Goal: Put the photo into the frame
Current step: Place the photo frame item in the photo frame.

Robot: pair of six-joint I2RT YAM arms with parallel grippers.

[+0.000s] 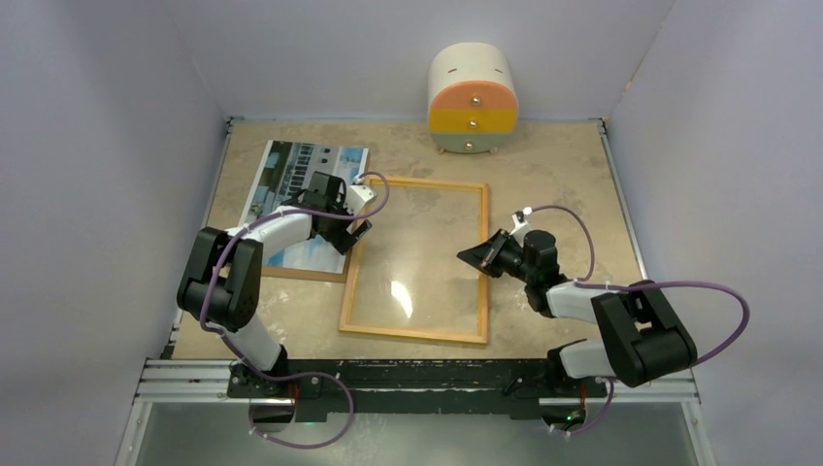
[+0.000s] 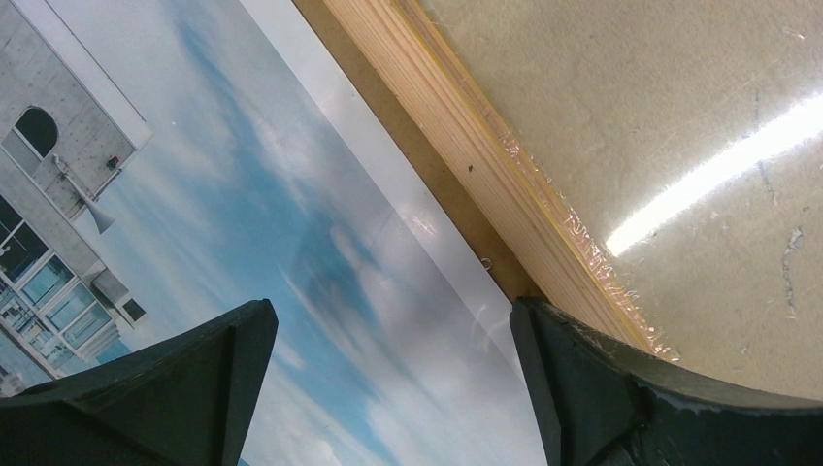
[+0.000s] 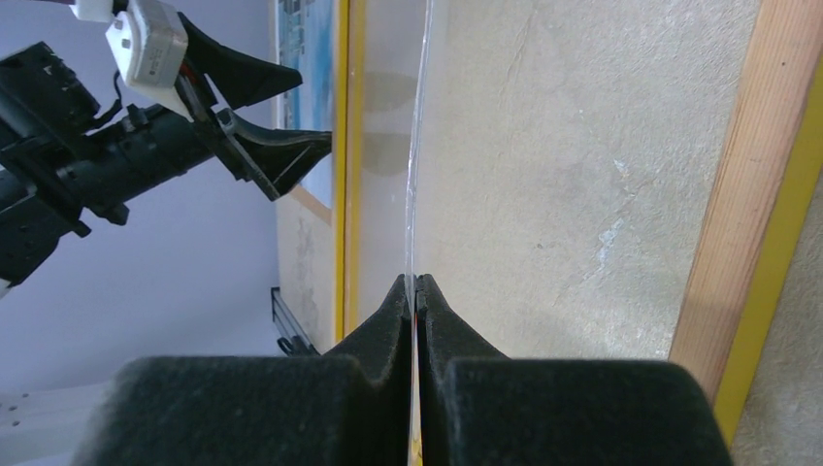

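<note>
Only the right wrist shows us right pincer (image 3: 415, 283) clamping the frame's (image 1: 412, 335) glass pane (image 3: 419, 146); left pincer (image 2: 390, 311) wide over the photo (image 2: 243, 194).

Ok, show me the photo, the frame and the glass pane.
the photo (image 1: 291, 177): top view, on the printed building.
the frame (image 1: 417, 332): top view, on its near wooden rail.
the glass pane (image 1: 417, 254): top view, its middle, above the glare.
</note>
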